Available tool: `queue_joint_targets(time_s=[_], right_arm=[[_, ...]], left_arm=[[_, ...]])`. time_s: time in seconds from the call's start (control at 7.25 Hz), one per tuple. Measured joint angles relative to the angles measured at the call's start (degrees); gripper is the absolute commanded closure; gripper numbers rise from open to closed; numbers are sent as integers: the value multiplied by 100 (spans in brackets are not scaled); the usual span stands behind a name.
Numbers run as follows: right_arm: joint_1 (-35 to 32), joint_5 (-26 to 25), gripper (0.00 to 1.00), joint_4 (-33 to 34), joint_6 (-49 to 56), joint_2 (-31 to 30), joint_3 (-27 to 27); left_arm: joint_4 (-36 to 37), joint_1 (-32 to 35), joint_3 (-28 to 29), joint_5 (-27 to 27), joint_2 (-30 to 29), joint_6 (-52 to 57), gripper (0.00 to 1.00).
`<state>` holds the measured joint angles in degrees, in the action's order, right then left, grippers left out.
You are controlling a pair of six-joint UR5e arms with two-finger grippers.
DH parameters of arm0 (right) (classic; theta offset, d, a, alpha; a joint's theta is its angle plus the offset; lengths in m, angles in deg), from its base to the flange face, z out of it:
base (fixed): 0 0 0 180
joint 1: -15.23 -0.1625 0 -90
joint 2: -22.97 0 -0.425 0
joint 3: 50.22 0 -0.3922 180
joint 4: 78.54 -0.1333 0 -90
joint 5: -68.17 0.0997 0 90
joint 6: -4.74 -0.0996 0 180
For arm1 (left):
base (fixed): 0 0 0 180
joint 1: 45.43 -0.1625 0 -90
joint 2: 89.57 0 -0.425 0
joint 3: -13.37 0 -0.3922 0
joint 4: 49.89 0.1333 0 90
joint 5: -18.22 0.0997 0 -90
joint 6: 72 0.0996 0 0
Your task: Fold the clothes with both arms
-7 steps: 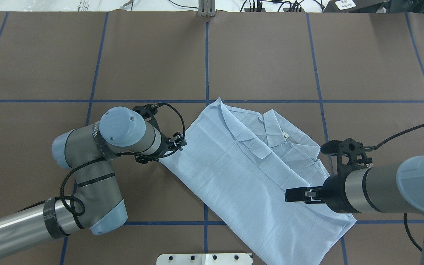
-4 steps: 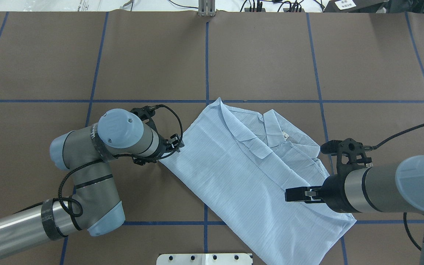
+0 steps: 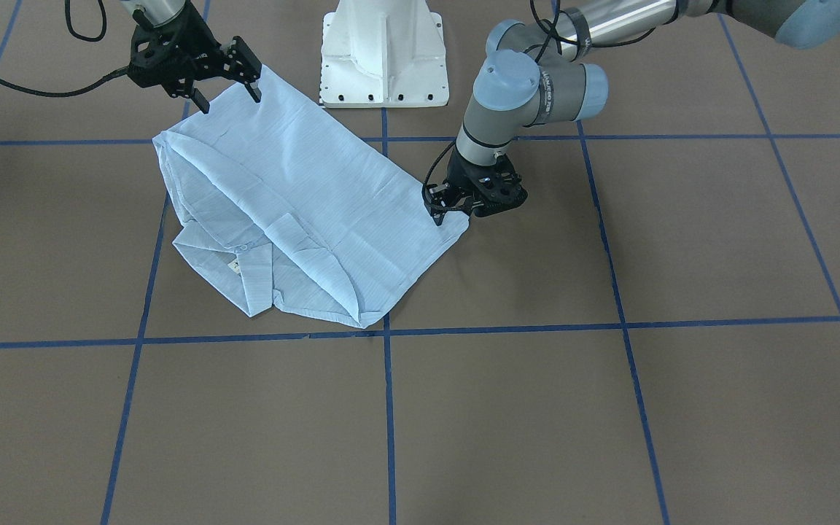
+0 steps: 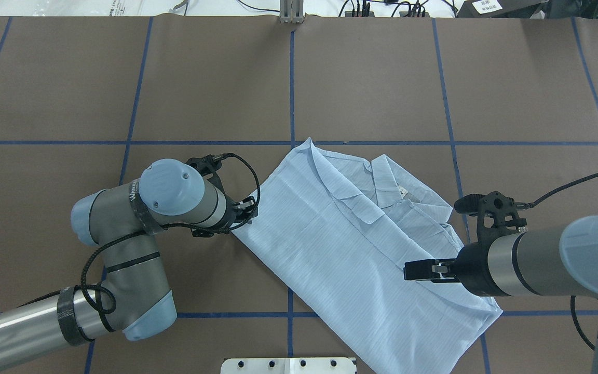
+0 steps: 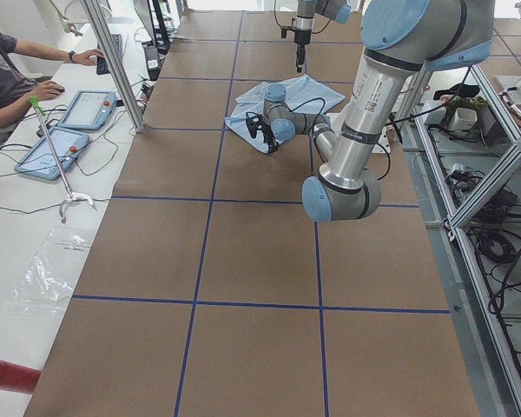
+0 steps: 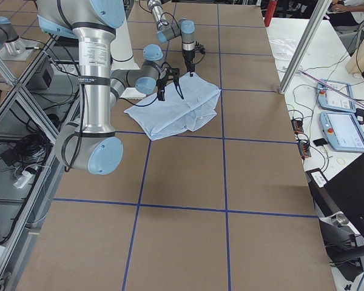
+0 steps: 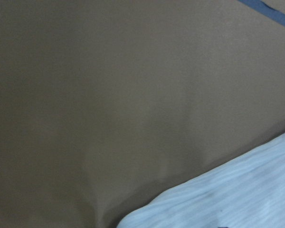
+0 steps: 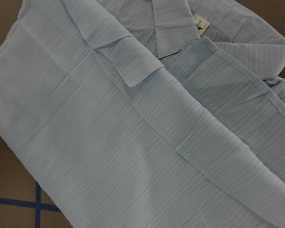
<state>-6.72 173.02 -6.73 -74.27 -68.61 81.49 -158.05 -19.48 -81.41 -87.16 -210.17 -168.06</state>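
1. The left hand [image 4: 247, 209] sits low at the left corner of the shirt [image 4: 330, 249], touching its edge. Its fingers are not yet pinched on the cloth, as they are still closing.
2. In the last second this hand has slid slightly toward the robot. The corner has not shifted with it across the worktop [image 4: 382, 78], so it does not yet have the hold which the next fold needs.
3. The right hand [image 3: 230, 102] is spread wide and grasps nothing. It hovers over the hem nearest the robot's base and has barely moved.
4. The shirt lies flat and diagonal between both hands, partly folded, with its collar toward the far side.
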Motion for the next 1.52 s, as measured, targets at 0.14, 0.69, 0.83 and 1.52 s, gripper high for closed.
queue_joint_targets(time_s=[0.14,0.69,0.83,1.52], right_arm=[[-16,0,0,0,0,0,-12],[-148,0,0,-8,0,17,-51],[-197,0,0,-14,0,29,-72],[-433,-183,0,-49,-10,296,-566]], left_arm=[[22,-1,-46,-16,-6,-1,100],[183,33,-374,-154,-9,-1,100],[191,129,-351,-156,-18,3,100],[-455,1348,1860,12,-1212,873,100]])
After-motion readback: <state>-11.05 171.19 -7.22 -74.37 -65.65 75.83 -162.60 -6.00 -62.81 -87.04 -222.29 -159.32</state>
